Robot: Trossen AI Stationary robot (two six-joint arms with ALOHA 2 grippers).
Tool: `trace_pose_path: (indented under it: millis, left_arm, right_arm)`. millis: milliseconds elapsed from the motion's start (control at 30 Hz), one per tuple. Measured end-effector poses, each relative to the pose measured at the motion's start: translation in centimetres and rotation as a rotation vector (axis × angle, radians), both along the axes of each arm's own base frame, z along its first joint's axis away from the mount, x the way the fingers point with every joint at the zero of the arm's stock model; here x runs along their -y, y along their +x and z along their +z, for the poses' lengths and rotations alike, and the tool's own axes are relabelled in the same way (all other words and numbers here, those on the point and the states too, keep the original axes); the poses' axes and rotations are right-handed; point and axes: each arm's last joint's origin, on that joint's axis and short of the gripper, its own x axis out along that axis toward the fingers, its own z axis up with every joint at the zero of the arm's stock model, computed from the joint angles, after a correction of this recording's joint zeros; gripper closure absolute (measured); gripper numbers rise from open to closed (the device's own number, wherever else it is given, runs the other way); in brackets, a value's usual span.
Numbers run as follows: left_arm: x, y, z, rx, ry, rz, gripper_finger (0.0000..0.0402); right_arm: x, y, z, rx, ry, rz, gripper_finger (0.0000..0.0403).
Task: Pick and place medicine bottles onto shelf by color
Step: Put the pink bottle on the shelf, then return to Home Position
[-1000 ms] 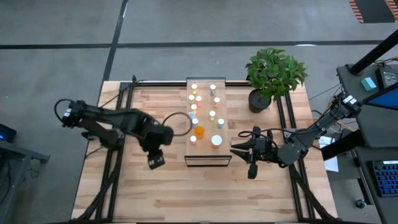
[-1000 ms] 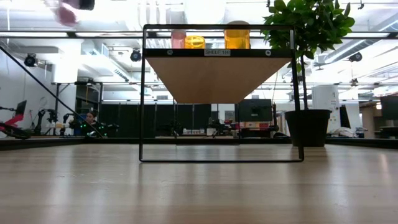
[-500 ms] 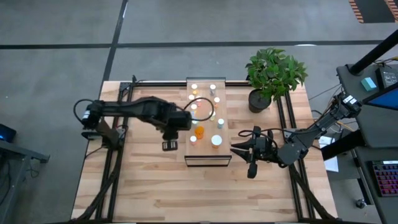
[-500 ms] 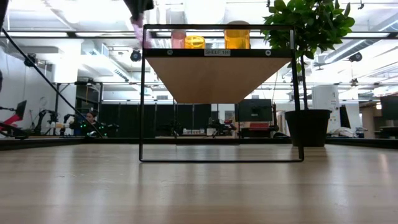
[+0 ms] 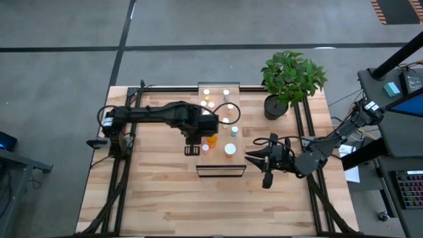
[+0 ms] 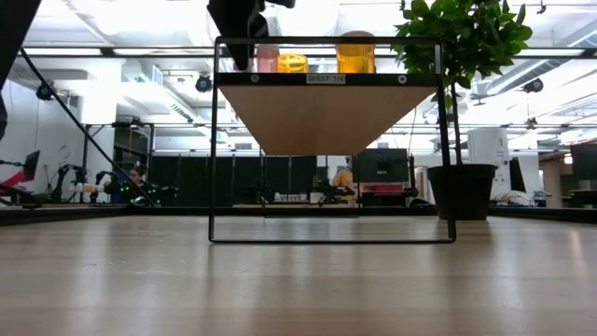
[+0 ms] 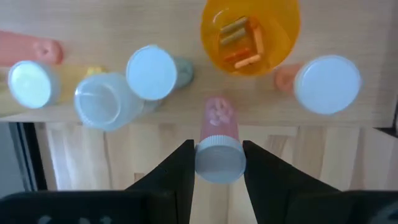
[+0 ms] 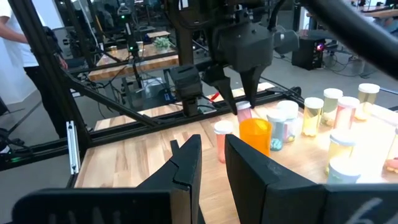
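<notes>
The shelf [image 5: 221, 163] stands mid-table on a dark frame and carries several small white-capped bottles [image 5: 210, 99] and an open orange bottle with pills [image 7: 249, 34]. My left gripper [image 5: 197, 130] is over the shelf's left edge, shut on a pink bottle [image 7: 219, 118] with a white cap. It also shows in the right wrist view [image 8: 239, 102], just behind the orange bottle [image 8: 255, 134]. In the low view the left gripper [image 6: 244, 28] hides the pink bottle. My right gripper [image 5: 254, 158] waits open, right of the shelf. My left gripper pinches the pink bottle's white cap [image 7: 219, 160] by its sides between the two fingers. The fingers come from above, pointing down. The bottle hangs upright below them, cap up, body over the shelf's left edge. I cannot tell whether its base touches the shelf.
A potted green plant [image 5: 291, 79] stands at the table's far right, beside the shelf. Capped bottles [image 7: 151, 71], a clear one [image 7: 102, 102] among them, stand close to the pink bottle on the shelf. Bare tabletop [image 5: 158, 198] lies toward the near edge.
My left gripper has gone toward the table's right and far edges, from the open table left of the shelf to the shelf's left edge. It has carried the pink bottle upright, clear of the table.
</notes>
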Motion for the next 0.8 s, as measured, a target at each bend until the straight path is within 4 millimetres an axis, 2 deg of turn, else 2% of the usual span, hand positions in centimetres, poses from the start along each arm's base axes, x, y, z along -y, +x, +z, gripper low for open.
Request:
trace_pose_path:
  millis: [233,467,800]
  left_arm:
    - [0.1,0.6,0.1,0.062,-0.023,-0.005,0.0297]
    - [0.1,0.9,-0.4,0.044,-0.022,-0.012,0.0275]
    - [0.1,1.2,-0.4,0.067,-0.025,-0.008,0.0272]
  right_arm:
    - [0.0,0.0,0.0,0.000,0.000,-0.001,0.0342]
    - [0.0,0.0,0.0,0.001,-0.001,-0.007,0.0342]
    - [0.1,0.0,0.0,0.002,-0.003,-0.024,0.0342]
